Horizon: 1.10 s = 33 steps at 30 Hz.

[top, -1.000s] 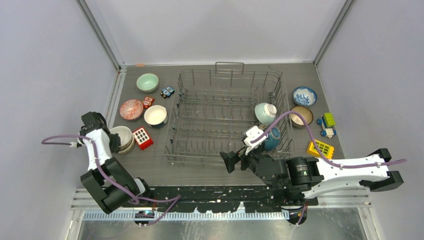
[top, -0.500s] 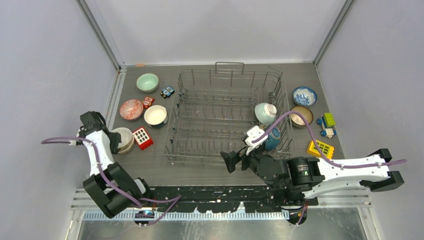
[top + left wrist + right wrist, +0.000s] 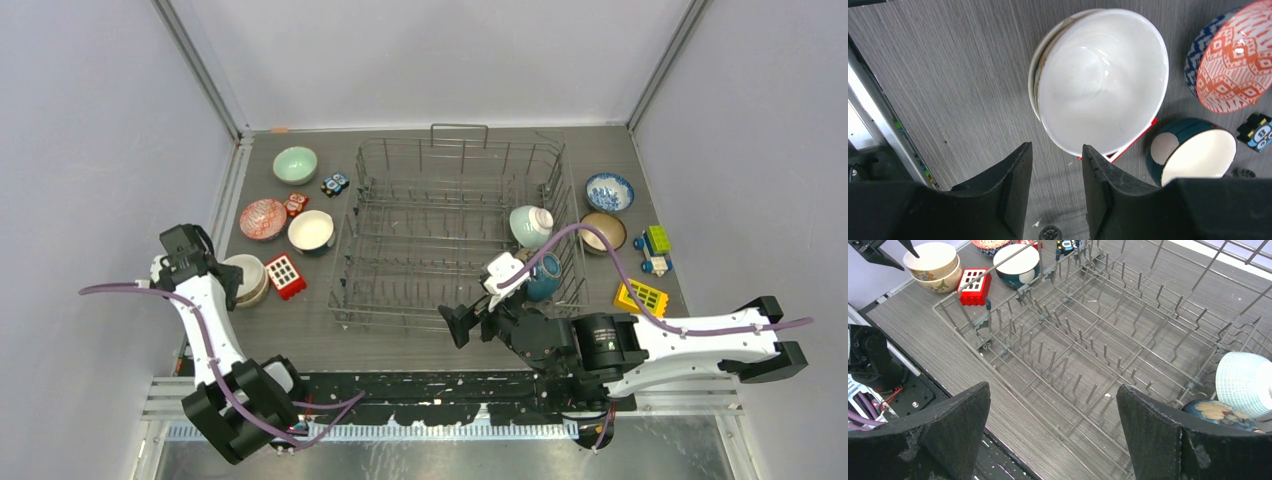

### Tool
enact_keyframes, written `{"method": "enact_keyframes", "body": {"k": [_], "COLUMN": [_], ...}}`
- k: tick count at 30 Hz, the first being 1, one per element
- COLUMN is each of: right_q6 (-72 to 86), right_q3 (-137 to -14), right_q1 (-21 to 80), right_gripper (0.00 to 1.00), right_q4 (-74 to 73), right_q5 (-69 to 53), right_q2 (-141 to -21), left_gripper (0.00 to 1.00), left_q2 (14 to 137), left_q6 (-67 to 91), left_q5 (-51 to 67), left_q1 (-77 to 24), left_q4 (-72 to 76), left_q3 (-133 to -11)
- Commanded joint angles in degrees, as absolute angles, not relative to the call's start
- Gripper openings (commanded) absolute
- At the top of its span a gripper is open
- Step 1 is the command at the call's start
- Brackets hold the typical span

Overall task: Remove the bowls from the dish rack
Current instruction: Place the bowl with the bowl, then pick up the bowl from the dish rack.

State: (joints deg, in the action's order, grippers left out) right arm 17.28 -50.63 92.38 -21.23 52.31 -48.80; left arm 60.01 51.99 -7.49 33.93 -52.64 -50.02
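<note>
The grey wire dish rack (image 3: 400, 300) fills the middle of the table. Two bowls lean in its right end: a pale mint one (image 3: 530, 225) and a dark blue one (image 3: 546, 279). My left gripper (image 3: 226, 284) is open over the table, just short of a white bowl (image 3: 1100, 80) nested in another bowl (image 3: 245, 278). Nothing lies between its fingers (image 3: 1018, 180). Left of the rack sit a mint green bowl (image 3: 295, 165), a pink-red bowl (image 3: 263, 218) and a white-teal bowl (image 3: 311, 230). My right gripper (image 3: 478, 312) hangs wide open over the rack's near edge (image 3: 1013, 385).
A blue-white bowl (image 3: 609, 191) and a tan bowl (image 3: 604, 232) sit right of the rack, with a yellow toy (image 3: 642, 297) and a green-blue toy (image 3: 655, 248) beyond. A red block (image 3: 285, 275) touches the nested bowls. Small blocks (image 3: 335, 183) lie by the rack's far left corner.
My left gripper's jaws have spread apart, and the white bowl sits free in the other bowl. The left arm's lower links have shifted toward the near edge. The right arm barely moved.
</note>
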Motion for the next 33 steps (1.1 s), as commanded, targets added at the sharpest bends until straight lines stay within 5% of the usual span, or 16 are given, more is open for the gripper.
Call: {"method": "enact_keyframes", "body": {"k": [1, 33], "right_q6": [16.3, 17.6], "right_q3": [-54.1, -56.8], "right_q1": [92.2, 92.2], "right_gripper": [1.00, 1.00], "right_q4": [-20.4, -21.4], "right_q5": [53.2, 53.6], "right_q2": [-49.0, -54.0], "left_gripper": [0.43, 0.27], "left_q2": [57.1, 60.5], "left_q6": [50.9, 50.1], "left_q5": [-8.6, -7.9], "left_q1": [32.0, 30.9], "left_q4": [-54.7, -45.2], "left_q3": [-53.0, -44.4]}}
